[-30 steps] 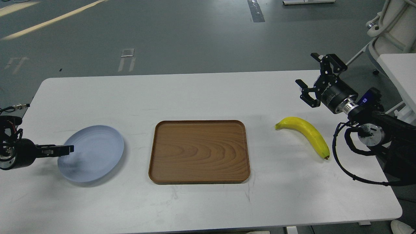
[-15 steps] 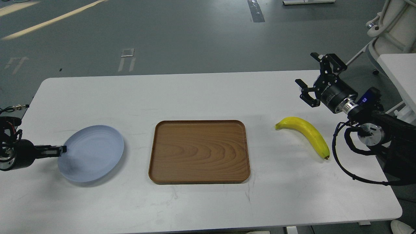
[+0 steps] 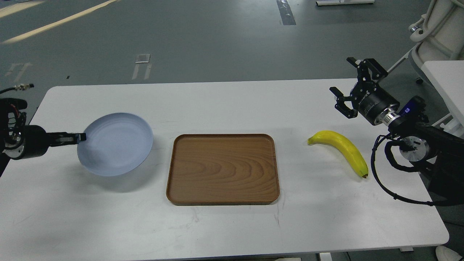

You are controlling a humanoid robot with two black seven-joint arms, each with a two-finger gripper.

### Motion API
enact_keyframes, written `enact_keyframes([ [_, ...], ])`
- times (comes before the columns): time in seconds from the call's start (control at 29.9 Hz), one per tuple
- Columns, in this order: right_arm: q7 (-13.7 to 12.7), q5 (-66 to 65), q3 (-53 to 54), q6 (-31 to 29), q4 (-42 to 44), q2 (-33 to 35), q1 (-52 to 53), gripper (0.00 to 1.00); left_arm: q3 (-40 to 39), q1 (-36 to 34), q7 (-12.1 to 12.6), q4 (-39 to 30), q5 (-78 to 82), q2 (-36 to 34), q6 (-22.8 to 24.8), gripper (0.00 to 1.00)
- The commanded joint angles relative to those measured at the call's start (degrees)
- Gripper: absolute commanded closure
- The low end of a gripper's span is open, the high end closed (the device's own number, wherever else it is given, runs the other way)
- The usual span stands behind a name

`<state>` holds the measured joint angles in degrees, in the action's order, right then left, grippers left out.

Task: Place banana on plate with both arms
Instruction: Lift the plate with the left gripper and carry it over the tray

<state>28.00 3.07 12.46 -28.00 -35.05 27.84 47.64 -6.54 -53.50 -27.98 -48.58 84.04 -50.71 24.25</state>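
Observation:
The yellow banana [image 3: 342,149] lies on the white table [image 3: 224,105] at the right, stem end pointing left, dark tip toward the front right. The pale blue-grey plate [image 3: 117,143] is held off the table at the left, tilted, with its shadow below it. My left gripper [image 3: 80,137] is shut on the plate's left rim. My right gripper [image 3: 347,81] is open and empty, raised behind and a little right of the banana's stem end.
A rectangular brown wooden tray [image 3: 222,169] lies at the table's middle, between plate and banana. A white chair and another white table edge [image 3: 447,83] stand off the right side.
My left gripper has lifted the plate and carried it up and to the right, toward the tray. The right arm and the banana have not moved.

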Motion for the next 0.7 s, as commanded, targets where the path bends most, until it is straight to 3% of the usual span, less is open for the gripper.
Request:
enact_keyframes([
  [0.0,0.0,0.0,-0.07,0.0,-0.01,0.37,-0.09,0.0,0.12,-6.25,-0.02,-5.63,0.33,1.92,2.02,1.0],
  [0.13,0.0,0.0,-0.07,0.0,-0.01,0.28,-0.09,0.0,0.21,-9.51,-0.02,-7.93,0.68,8.5,2.38,1.0],
  [0.37,0.0,0.0,-0.07,0.0,0.25,0.37,-0.44,0.0,1.35,-12.24,3.37,-6.88,6.22,21.52,3.52,1.0],
  [0.5,0.0,0.0,-0.07,0.0,0.16,0.89,-0.71,0.0,7.31,-12.94,4.6,0.22,6.22,29.42,3.34,1.0],
  [0.67,0.0,0.0,-0.07,0.0,-0.01,2.3,-0.8,0.0,10.31,-12.24,4.6,6.73,6.13,33.74,3.26,1.0],
])
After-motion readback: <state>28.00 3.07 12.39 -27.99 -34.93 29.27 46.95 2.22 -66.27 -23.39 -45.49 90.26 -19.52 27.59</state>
